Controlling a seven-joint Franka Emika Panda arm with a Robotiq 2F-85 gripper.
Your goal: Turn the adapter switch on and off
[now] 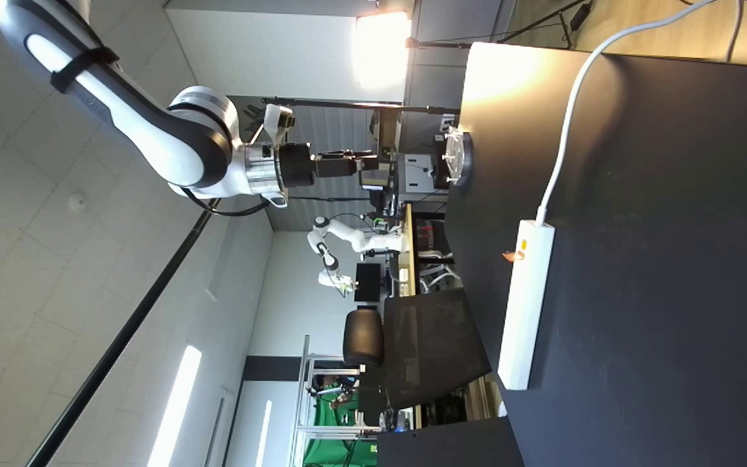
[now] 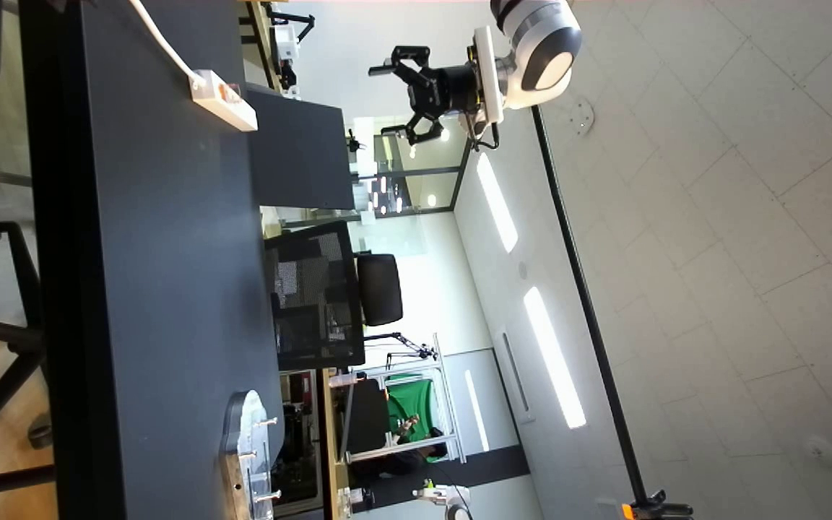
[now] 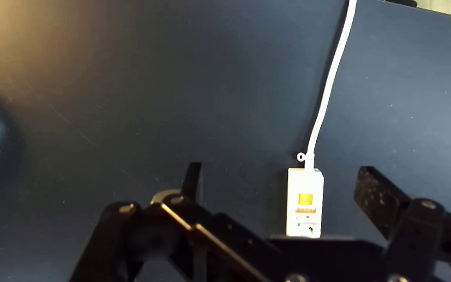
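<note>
The adapter is a long white power strip (image 1: 529, 305) lying on the dark table (image 1: 665, 292). It also shows in an exterior view (image 2: 224, 105) and in the wrist view (image 3: 305, 180), where the gripper body hides its lower part. Its yellow-orange switch (image 3: 305, 199) is near the cable end, with an orange tab (image 1: 513, 257) beside it. Whether the switch is on or off cannot be told. My gripper (image 2: 386, 101) is open and empty, high above the table and apart from the strip. In the wrist view the strip appears between the spread fingers (image 3: 280, 167).
A white cable (image 3: 329, 86) runs from the strip's end across the table to its edge. A clear round piece with pegs on a dark base (image 2: 250, 455) stands elsewhere on the table. Both exterior views are turned sideways. An office chair (image 2: 315, 296) stands beyond the table edge.
</note>
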